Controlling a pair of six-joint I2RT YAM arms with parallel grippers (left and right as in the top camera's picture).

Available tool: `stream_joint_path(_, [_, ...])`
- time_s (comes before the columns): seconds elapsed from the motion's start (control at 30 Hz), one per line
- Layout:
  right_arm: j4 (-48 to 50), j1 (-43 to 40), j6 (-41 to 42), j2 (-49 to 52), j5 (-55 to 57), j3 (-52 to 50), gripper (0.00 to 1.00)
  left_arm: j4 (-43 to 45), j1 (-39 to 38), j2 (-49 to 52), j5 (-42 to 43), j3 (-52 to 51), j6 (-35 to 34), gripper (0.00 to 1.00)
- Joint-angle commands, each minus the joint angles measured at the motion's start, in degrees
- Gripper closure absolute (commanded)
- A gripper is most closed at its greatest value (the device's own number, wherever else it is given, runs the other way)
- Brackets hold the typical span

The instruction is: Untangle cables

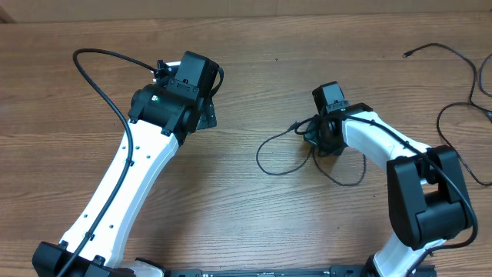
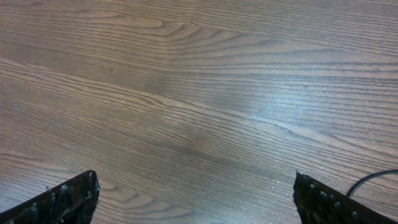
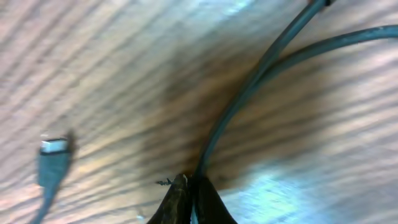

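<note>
Two hands: right hand pinching cable just right of table centre, loop trailing toward 9 o'clock. Left hand spread, 10 o'clock. Cable thin, limp, light; I'd take hold near plug.

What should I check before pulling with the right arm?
1. Right hand shut on cable: ok.
2. Left hand open, nothing between its fingers: ok.
3. Plug lying free, apart from the right hand: ok.
4. Loops under the right arm uncrossed: cannot tell, the arm hides them.
5. Far cable apart from the gripped cable: ok in the overhead view.
</note>
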Motion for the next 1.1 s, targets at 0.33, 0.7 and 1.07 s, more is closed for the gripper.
stream_joint_path(0.33, [-18.14, -10.38, -12.28, -2.21, -4.94, 31.1, 0.96, 0.2, 0.26, -1.38, -1.11, -0.31, 1.07, 0.01])
stream_joint_path(0.7, [-25.7, -30.25, -16.59, -2.21, -6.6, 49.92, 0.96, 0.17, 0.26, -1.38, -1.11, -0.31, 1.07, 0.0])
stream_joint_path(1.07, [-39.12, -28.79, -39.98, -1.57, -13.79, 46.66, 0.0, 0.17, 0.26, -1.38, -1.11, -0.31, 1.07, 0.0])
